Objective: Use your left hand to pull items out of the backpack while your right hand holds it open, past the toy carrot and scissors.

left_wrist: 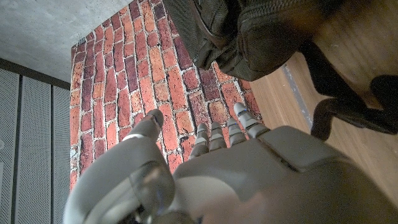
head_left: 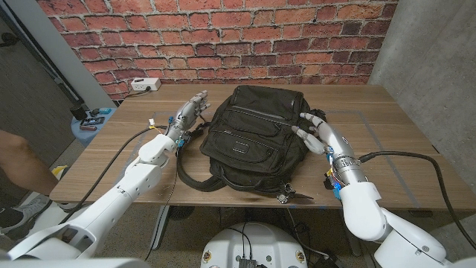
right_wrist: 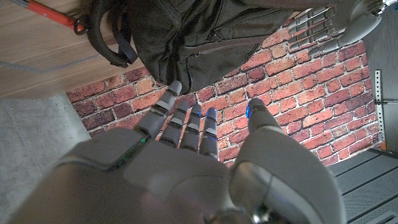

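- The backpack (head_left: 253, 138) lies at the middle of the tabletop (head_left: 394, 141).
- The left hand (head_left: 187, 115) is at its 9 o'clock, just beside it.
- The right hand (head_left: 318, 134) is at its 3 o'clock, fingers at its edge.
- A power strip (head_left: 146, 85) sits at the tabletop's 10 o'clock corner.
- Straps (head_left: 195, 181) trail toward 7 o'clock.
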Motion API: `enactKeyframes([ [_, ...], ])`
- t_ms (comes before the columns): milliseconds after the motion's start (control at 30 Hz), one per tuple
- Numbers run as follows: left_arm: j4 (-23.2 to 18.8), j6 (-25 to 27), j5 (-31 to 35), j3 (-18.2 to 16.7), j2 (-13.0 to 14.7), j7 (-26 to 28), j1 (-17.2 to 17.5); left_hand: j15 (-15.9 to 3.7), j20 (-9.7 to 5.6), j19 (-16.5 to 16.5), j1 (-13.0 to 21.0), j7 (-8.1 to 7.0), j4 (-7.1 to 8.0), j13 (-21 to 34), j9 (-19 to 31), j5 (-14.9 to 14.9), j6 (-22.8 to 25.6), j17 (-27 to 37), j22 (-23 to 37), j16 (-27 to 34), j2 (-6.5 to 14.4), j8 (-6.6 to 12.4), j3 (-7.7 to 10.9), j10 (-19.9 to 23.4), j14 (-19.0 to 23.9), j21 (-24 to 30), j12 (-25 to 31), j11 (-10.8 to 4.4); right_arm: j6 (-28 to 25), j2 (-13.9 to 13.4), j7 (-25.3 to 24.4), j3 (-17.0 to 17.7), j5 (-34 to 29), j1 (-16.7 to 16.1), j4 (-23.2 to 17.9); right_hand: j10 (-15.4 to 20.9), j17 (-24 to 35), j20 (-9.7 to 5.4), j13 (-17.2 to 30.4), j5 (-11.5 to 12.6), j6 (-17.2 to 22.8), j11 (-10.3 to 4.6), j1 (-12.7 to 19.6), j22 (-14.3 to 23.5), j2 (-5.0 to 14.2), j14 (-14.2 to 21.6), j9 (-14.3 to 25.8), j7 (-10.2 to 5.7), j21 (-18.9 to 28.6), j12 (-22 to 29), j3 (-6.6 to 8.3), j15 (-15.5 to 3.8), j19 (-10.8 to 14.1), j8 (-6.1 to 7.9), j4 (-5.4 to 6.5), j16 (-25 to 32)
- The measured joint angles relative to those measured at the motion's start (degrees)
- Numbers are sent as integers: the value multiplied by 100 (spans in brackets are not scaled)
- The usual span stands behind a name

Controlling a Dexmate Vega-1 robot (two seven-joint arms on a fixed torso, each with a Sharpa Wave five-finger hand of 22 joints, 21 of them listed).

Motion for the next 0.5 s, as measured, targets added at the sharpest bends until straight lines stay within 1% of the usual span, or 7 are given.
enactKeyframes([
  [200,0,-51,-24,0,0,48,0,0,-21,21,0,0,0,0,0,0,0,0,0,0,0,0,0,0,0,-34,0,0,0,58,0,-316,0,134,-117,13,-27,0,0,0,32,13,22,0,-22,0,0,31,0,0,0,0,0,0,0,0],
  [233,-73,-64,-32,-87,52,64,117,0,-21,21,0,0,0,0,0,0,0,0,0,0,0,0,0,0,0,-34,0,0,-298,66,103,-359,-252,152,-130,24,-27,0,0,0,32,24,22,0,-22,0,0,31,0,0,0,0,0,0,0,0],
  [300,-73,-79,-39,-87,52,84,117,0,-21,21,0,0,0,0,0,0,0,0,0,0,0,0,0,0,0,-34,0,0,-298,78,103,-425,-252,178,-152,31,-27,0,0,0,32,31,38,0,-34,14,0,31,0,0,0,-15,0,0,0,0],
  [333,-109,-95,-47,-130,82,100,183,0,-21,21,0,0,0,0,0,0,0,0,0,0,0,0,0,0,0,-35,0,0,-393,88,122,-478,-325,196,-169,31,-27,0,0,0,32,31,76,0,-13,42,0,31,0,0,0,-17,0,0,0,0],
  [367,-109,-104,-52,-130,82,113,183,0,-21,21,0,0,0,0,0,0,0,0,0,0,0,0,0,0,0,-57,0,0,-434,95,127,-525,-360,212,-182,31,-27,0,0,16,31,31,93,1,-33,50,0,31,0,0,-1,-10,0,0,-1,0],
  [433,-142,-126,-65,-173,100,134,249,0,-21,20,0,0,0,0,0,0,0,0,0,0,0,0,0,0,0,-57,0,0,-476,105,132,-589,-398,236,-203,31,-27,9,0,22,31,31,178,1,-73,67,0,31,0,0,2,7,32,0,-34,0],
  [500,-161,-141,-73,-195,114,147,288,0,-21,21,0,0,0,0,0,0,0,-1,0,0,0,0,0,0,0,-57,0,0,-526,111,140,-644,-445,256,-219,31,-27,20,0,22,53,31,258,1,-76,70,0,53,0,0,8,10,61,0,-40,0],
])
